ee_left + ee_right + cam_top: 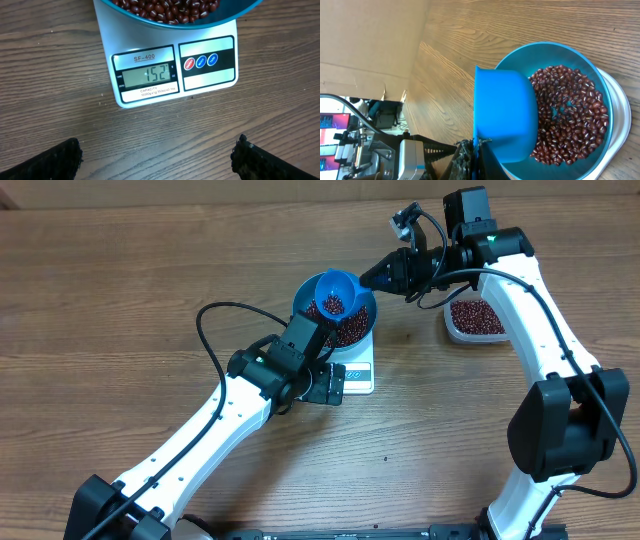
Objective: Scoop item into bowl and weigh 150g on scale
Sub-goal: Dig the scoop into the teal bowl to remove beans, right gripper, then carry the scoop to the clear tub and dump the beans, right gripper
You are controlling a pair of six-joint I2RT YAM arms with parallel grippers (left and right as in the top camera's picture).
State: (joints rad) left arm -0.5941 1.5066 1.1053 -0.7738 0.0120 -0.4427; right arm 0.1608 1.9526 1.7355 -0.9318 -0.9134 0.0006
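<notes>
Scoop (pixel 505 115) fills my right wrist cam, handle pinched tight in my right claw (pixel 477 152). I'm hanging it over the bowl (pixel 555 50) so whatever tips out lands on the beans (pixel 570 115) already in there. Bowl sits on the scale (pixel 107 40), which is why my left claw (pixel 157 160) hovers low in front, jaws wide, holding nothing. Its cam is just reading the display (pixel 147 75), looks like 152. Slightly over I'd guess, so maybe pull a few out.

Flat white square kitchen scale (pixel 167 60) on a brown wood-grain table (pixel 50 75); its display (pixel 146 76) reads 152. At 12 o'clock, a round blue bowl (pixel 236 12) of small red-brown beans (pixel 165 7) sits on it. The left gripper (pixel 156 162) has black fingertips (pixel 47 162) at 7 and 5 o'clock, wide apart.
</notes>
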